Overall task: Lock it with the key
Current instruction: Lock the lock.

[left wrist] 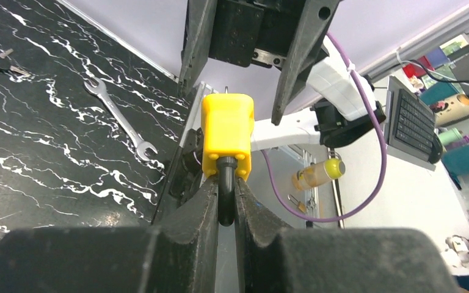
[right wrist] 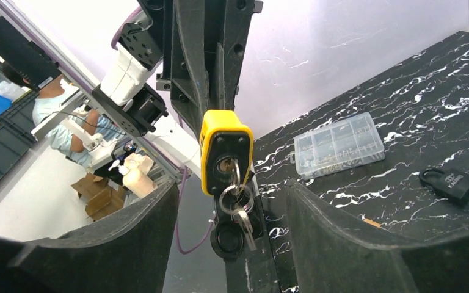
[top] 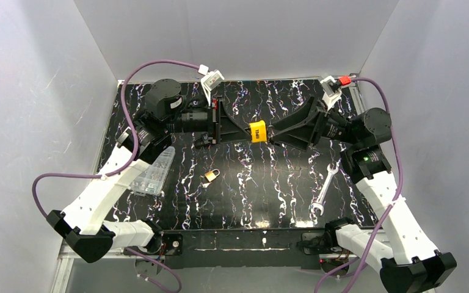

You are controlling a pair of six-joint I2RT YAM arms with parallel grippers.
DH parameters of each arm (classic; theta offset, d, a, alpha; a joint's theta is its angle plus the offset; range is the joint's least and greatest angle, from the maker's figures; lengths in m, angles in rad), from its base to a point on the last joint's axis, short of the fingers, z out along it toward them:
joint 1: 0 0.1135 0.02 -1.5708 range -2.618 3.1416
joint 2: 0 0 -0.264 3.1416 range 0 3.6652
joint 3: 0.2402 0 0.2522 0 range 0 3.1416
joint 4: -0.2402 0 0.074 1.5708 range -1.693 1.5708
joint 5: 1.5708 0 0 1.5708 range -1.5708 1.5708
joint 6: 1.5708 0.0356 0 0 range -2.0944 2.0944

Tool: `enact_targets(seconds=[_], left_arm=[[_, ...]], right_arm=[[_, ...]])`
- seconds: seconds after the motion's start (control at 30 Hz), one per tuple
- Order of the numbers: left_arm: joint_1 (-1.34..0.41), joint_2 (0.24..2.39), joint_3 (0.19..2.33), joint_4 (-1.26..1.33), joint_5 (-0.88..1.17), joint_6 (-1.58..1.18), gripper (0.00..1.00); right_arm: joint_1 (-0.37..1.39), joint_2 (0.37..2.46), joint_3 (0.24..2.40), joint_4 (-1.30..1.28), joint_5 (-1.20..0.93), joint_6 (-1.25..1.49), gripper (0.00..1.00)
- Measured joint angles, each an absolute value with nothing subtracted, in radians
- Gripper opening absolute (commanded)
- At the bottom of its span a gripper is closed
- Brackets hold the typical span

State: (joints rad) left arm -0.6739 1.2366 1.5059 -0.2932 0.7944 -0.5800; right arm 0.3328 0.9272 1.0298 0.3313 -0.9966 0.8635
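— Yellow padlock [top: 257,131]: where is it?
— In the air at the middle of the overhead view, between the two arms, above the black marbled table [top: 262,195].
— What holds it?
— The left gripper [left wrist: 226,189]. In its wrist view both fingers are pinched tight on the black shackle [left wrist: 225,210], and the yellow body points up the frame.
— And the right gripper [right wrist: 232,186]?
— Spread wide. Its fingers stand on either side of the padlock with a clear gap on both sides, touching nothing.
— The key [right wrist: 227,166]?
— In the keyhole on the padlock's end face, at the centre of the right wrist view. A bunch of keys [right wrist: 241,215] dangles from it on a ring.
— Anything else on the table?
— A small brass padlock [top: 210,176] sits just left of centre in the overhead view. A clear plastic box [top: 152,174] lies left of that and a wrench [top: 325,188] at lower right. A black padlock [right wrist: 452,183] shows at the right edge of the right wrist view.
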Motion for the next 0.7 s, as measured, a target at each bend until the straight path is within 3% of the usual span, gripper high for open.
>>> enact_targets(seconds=[0.2, 0.7], left_arm=[[-0.674, 1.237, 1.514, -0.322, 0.834, -0.571, 0.00], [-0.673, 1.244, 1.529, -0.360, 0.838, -0.562, 0.00]], right_arm=[[0.329, 0.956, 1.030, 0.394, -1.014, 0.904, 0.55], [0.329, 0.984, 1.044, 0.400, -1.042, 0.936, 0.38]])
